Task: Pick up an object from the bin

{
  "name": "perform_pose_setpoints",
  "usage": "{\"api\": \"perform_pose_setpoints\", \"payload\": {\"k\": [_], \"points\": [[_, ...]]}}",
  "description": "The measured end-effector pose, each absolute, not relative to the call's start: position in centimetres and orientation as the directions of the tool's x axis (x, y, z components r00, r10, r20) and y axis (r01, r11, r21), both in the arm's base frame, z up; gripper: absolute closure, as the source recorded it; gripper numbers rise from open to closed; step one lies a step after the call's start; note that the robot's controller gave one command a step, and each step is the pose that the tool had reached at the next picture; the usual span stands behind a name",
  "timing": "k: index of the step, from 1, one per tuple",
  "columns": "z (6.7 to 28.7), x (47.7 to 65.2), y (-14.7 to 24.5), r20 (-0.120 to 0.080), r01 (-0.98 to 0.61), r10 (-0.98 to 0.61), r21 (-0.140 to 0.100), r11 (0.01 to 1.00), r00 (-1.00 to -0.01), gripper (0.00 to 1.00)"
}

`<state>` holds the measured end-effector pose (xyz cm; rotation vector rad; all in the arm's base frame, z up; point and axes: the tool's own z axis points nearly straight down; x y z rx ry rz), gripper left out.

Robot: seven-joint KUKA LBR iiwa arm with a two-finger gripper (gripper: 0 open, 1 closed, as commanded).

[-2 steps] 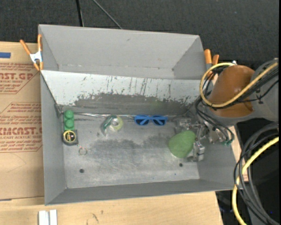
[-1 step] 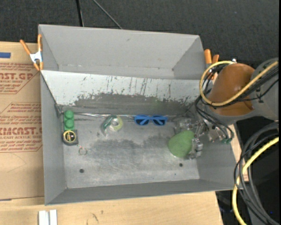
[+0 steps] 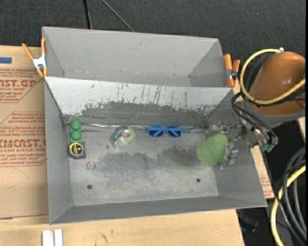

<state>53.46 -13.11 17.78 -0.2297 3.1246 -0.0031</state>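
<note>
Orange domed cover (image 3: pixel 277 81) on the arm's wrist: highest item, at the right rim of the grey metal bin (image 3: pixel 143 176). Gripper (image 3: pixel 227 152): below the cover, lowered to the bin floor at its right end, close to the sloping right wall; whether the claw stands apart or together cannot be told. Green rounded lump (image 3: pixel 210 150): pale green, soft-edged, lying on the floor at the right end of the bin, touching or just beside the gripper on its left side; whether it is clamped cannot be told. Blue sunglasses (image 3: pixel 165 132): lying flat along the foot of the back wall, near the middle, left of the green lump and apart from it. Clear and pale green small item (image 3: pixel 122 136): left of the sunglasses, kind uncertain. Green knobbed piece (image 3: pixel 75 129): two rounded sections stacked, at the far left by the back wall. Tape measure (image 3: pixel 76 149): round, black with a yellow ring, just below the knobbed piece; its face marking is too small to read. Both lie well apart from the gripper.
</note>
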Motion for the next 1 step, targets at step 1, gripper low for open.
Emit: {"api": "perform_pose_setpoints", "payload": {"k": [1], "points": [[25.93, 54.41, -12.84, -0.011, -0.169, -0.169, -0.004, 0.986, -0.986, 1.0]]}}
